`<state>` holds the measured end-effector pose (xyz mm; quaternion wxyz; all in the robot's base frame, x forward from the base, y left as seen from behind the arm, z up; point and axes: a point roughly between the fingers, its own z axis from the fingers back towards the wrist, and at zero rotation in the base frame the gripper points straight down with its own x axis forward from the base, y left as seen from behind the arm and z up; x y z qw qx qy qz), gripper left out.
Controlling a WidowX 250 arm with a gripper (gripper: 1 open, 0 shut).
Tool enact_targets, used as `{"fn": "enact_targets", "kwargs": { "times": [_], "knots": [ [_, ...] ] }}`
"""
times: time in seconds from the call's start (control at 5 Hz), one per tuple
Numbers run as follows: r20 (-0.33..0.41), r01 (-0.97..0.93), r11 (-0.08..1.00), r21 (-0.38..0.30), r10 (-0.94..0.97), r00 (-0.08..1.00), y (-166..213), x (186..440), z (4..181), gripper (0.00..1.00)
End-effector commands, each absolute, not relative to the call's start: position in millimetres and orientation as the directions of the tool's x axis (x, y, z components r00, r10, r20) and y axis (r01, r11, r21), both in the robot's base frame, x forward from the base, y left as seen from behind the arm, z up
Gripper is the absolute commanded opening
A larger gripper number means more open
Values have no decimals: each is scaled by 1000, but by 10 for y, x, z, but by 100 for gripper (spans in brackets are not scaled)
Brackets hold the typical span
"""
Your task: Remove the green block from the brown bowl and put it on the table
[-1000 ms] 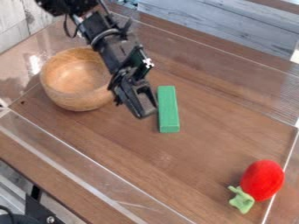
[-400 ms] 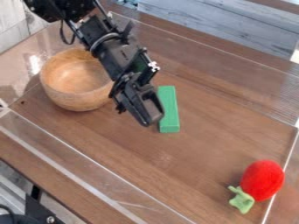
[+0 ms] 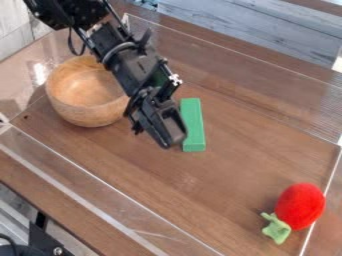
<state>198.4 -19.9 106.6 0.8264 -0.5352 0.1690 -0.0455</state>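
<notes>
The green block (image 3: 194,124) lies flat on the table (image 3: 254,150), just right of the brown bowl (image 3: 83,90), which looks empty. My gripper (image 3: 166,133) hangs low over the table between bowl and block, its black fingers shut with nothing held. Its tips are right beside the block's left edge, and they cover part of that edge. The black arm reaches in from the upper left, passing over the bowl's right rim.
A red plush fruit (image 3: 301,204) with a light-green stem (image 3: 277,232) sits at the front right. Clear plastic edging (image 3: 80,185) runs along the table's front and left edges. A pale slatted wall stands at the back.
The gripper has slid slightly forward and right, toward the block's lower left edge. The block and the bowl stay where they were.
</notes>
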Motion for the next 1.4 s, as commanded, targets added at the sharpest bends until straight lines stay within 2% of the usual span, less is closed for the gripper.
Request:
{"fn": "enact_targets", "kwargs": {
  "times": [0.0,0.4,0.8,1.2],
  "knots": [
    [-223,-81,430,-899,-290,931,-266,1964,1096,0],
    [-265,-87,445,-891,-355,897,-392,1769,1071,0],
    [-325,-158,498,-853,-269,907,-438,1878,809,0],
    [-365,-149,600,-786,-256,895,-627,1884,631,0]
  ]
}}
